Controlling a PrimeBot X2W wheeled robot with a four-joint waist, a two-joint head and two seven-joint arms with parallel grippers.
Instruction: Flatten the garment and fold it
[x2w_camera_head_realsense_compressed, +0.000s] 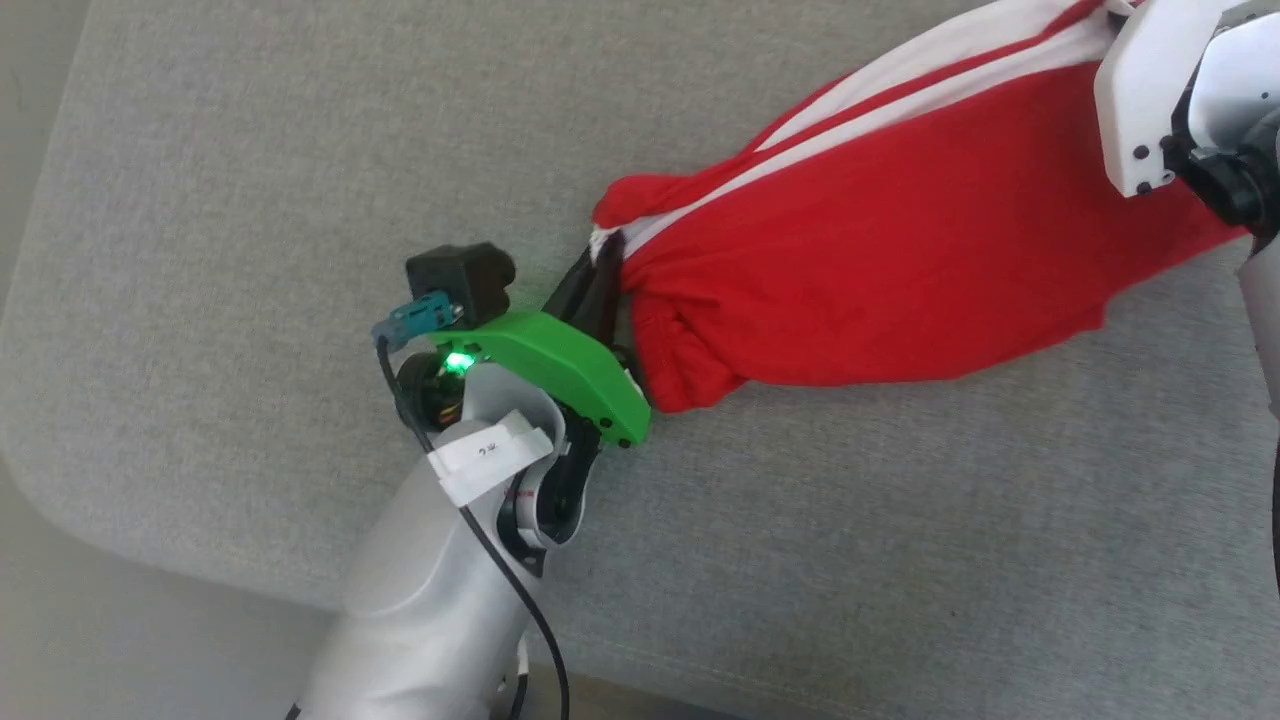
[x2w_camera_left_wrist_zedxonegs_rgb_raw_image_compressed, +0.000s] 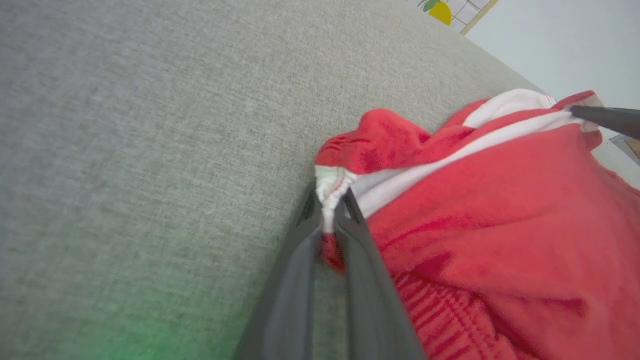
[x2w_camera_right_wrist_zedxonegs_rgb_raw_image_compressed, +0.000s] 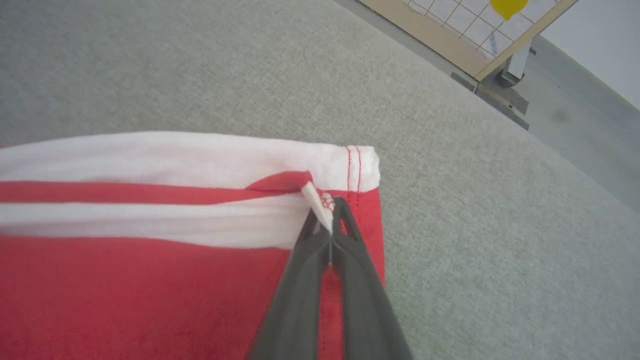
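Observation:
The garment (x2w_camera_head_realsense_compressed: 880, 260) is bright red with white bands and stretches from the middle of the head view to its top right, over a grey cushioned surface (x2w_camera_head_realsense_compressed: 250, 200). My left gripper (x2w_camera_head_realsense_compressed: 600, 275) is shut on the garment's bunched left end; in the left wrist view that gripper (x2w_camera_left_wrist_zedxonegs_rgb_raw_image_compressed: 329, 205) pinches a white gathered edge of the garment (x2w_camera_left_wrist_zedxonegs_rgb_raw_image_compressed: 500, 215). In the right wrist view my right gripper (x2w_camera_right_wrist_zedxonegs_rgb_raw_image_compressed: 327, 212) is shut on a white fold at the corner of the garment (x2w_camera_right_wrist_zedxonegs_rgb_raw_image_compressed: 125, 290). The right arm's white housing (x2w_camera_head_realsense_compressed: 1150, 90) sits at the top right, its fingers hidden.
The grey surface's rounded edge (x2w_camera_head_realsense_compressed: 60, 500) runs along the left and bottom of the head view, with floor beyond. A wooden-framed panel with a yellow shape (x2w_camera_right_wrist_zedxonegs_rgb_raw_image_compressed: 500, 20) stands past the far edge. The other arm's dark finger (x2w_camera_left_wrist_zedxonegs_rgb_raw_image_compressed: 607, 120) shows at right.

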